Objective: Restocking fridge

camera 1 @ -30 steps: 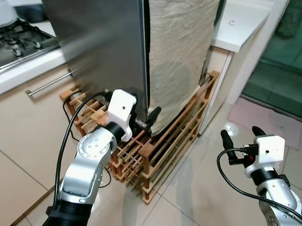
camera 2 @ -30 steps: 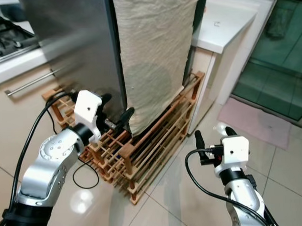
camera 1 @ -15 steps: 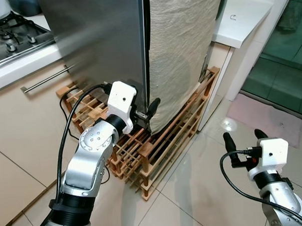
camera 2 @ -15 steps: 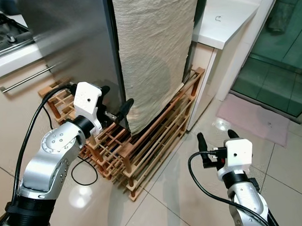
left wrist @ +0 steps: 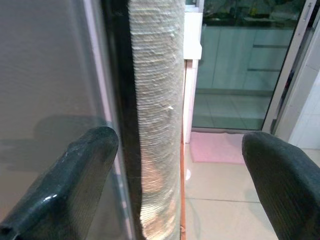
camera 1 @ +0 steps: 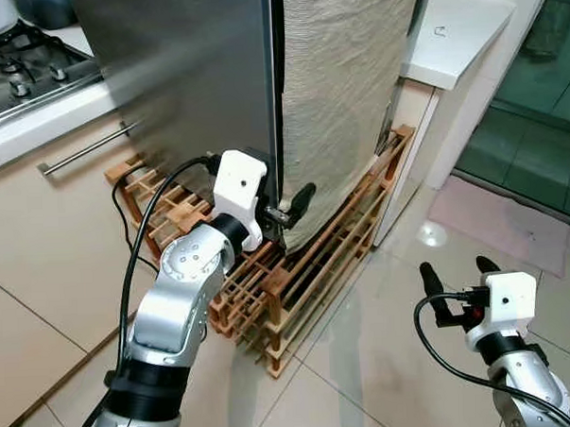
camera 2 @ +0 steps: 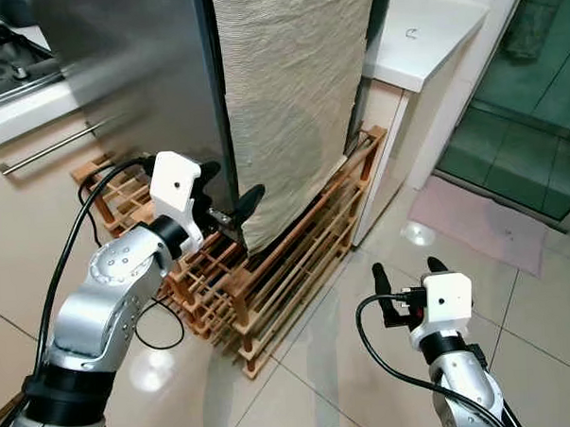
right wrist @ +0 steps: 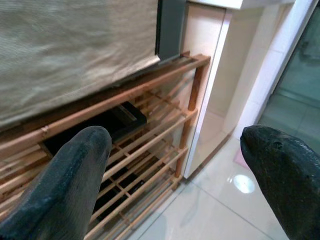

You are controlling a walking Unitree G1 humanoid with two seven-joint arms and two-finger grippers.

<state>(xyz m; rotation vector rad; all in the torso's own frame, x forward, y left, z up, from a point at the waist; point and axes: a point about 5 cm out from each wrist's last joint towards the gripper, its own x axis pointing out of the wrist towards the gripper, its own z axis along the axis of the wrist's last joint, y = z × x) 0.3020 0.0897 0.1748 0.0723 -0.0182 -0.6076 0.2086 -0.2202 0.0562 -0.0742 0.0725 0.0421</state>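
My left gripper (camera 1: 287, 206) is raised at the lower front corner of the fridge (camera 1: 194, 76), and its two black fingers are spread apart. In the left wrist view, the dark vertical edge of the fridge door stands between the fingers (left wrist: 60, 190), closer to one of them, with the grey steel face on that side. Just beyond this edge hangs a beige cloth (camera 1: 341, 88) (it covers the side of the fridge from top to near the bottom). I cannot tell if a finger already touches the door edge.

The fridge stands on a wooden slatted rack (camera 1: 297, 270), which lies directly below my left gripper. A black cable (camera 1: 136, 267) runs along the left arm.

My right gripper (camera 1: 454, 272) hovers low over the tiled floor (camera 1: 367, 361), well apart from the fridge, fingers also spread and holding nothing. Ahead of it, the right wrist view shows the rack's shelves (right wrist: 145, 145) and the lower hem of the cloth (right wrist: 75, 55).

Beyond the fridge from the right gripper is a white counter (camera 1: 452, 36); beside the left arm I see a cabinet with a metal bar handle (camera 1: 84, 151).
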